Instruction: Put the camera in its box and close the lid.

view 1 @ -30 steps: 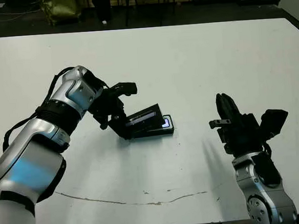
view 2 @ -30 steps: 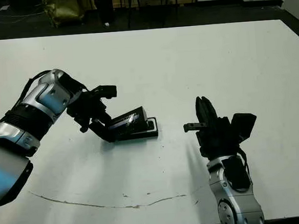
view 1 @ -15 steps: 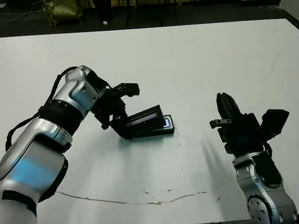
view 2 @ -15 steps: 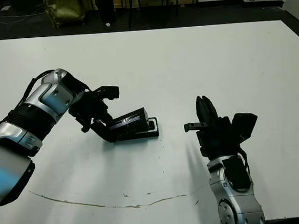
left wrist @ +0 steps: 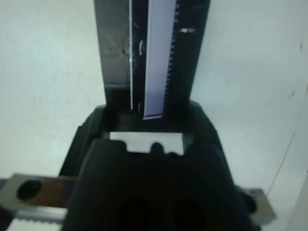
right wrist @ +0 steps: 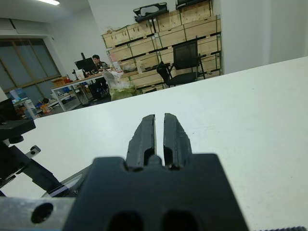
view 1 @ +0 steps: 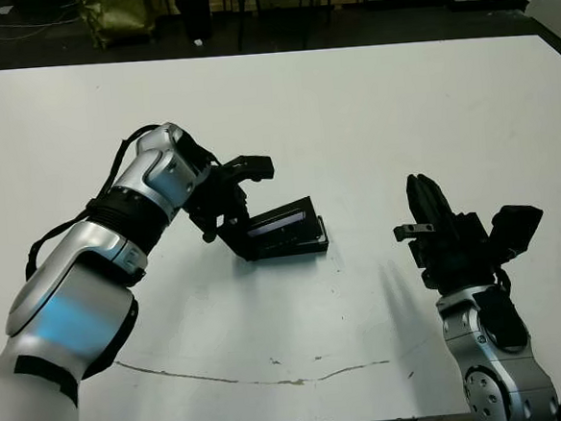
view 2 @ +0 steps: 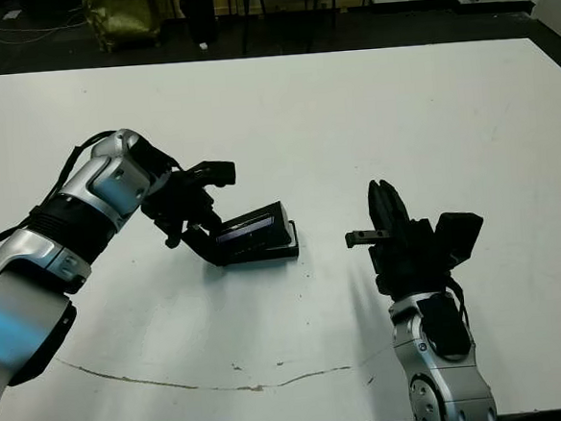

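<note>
Left gripper gripping lid, tilted over box, long axis left-right

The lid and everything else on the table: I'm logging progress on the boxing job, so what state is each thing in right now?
Lid: tilted, propped over the box, not closed, gripped at one end.
Box: flat on the table, under the lid.
Camera: not visible, likely hidden beneath the lid.
Left pincer: shut on the lid.
Right pincer: shut, empty, raised off the table.
</note>
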{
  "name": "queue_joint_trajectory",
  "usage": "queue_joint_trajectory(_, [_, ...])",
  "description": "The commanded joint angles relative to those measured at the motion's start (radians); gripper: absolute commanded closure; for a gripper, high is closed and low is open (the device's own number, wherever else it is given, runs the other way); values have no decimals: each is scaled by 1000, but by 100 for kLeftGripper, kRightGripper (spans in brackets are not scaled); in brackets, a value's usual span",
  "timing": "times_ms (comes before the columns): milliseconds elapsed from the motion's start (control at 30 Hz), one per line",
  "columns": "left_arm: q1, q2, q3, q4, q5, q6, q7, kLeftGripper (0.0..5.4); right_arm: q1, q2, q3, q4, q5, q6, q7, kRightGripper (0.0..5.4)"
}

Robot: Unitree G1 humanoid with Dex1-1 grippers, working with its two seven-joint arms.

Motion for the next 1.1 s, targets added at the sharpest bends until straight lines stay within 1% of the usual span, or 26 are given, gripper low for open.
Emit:
queue_joint_trajectory(33, [25, -46, -24, -5, -4, -2, -6, 332, 10, -2, 0, -2, -8, 14, -10, 540])
queue_joint_trajectory(267, [21, -72, -34, -1, 11, 16, 5, 332, 10, 10, -7, 3, 1, 14, -16, 540])
queue_joint_trajectory(400, [21, -77, -33, -5, 10, 12, 7, 332, 12, 7, -4, 2, -15, 9, -19, 540])
queue_joint_trajectory(567, [23, -82, -34, -11, 12, 10, 6, 333, 11, 8, -10, 10, 0, 9, -11, 540])
queue_joint_trajectory(733, [24, -90, -36, -9, 14, 3, 9, 333, 14, 0, -9, 11, -21, 10, -18, 540])
queue_joint_trajectory(833, [17, -101, -41, -3, 20, 17, 15, 333, 16, 0, -14, 26, -14, -8, -3, 540])
queue_joint_trajectory(1100, [7, -124, -38, 10, 14, 15, 15, 333, 18, 5, -23, 35, -2, -12, 6, 540])
